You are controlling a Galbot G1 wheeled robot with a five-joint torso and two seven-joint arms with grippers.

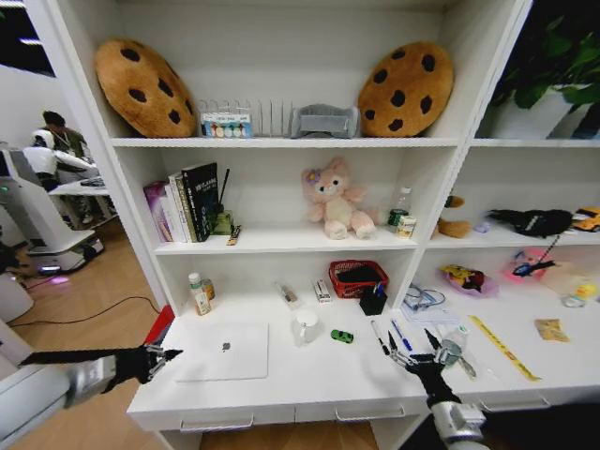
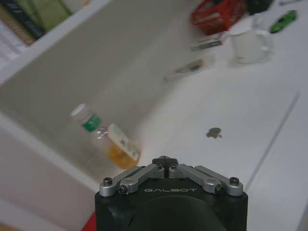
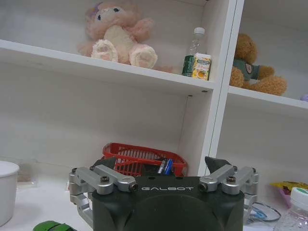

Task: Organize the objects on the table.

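The silver laptop (image 1: 225,351) is lying closed on the white table (image 1: 309,384), with the green toy car (image 1: 342,336) and loose pens (image 1: 391,336) to its right. The left gripper (image 1: 161,356) is hovering just off the laptop's left edge, fingers pressed together. The right gripper (image 1: 410,356) is hanging over the pens, fingers spread and apparently holding nothing.

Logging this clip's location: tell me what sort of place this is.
Probably a staged home-office or study corner inside a robot lab: a white desk with a silver laptop joined to shelves holding books and a pink plush toy.
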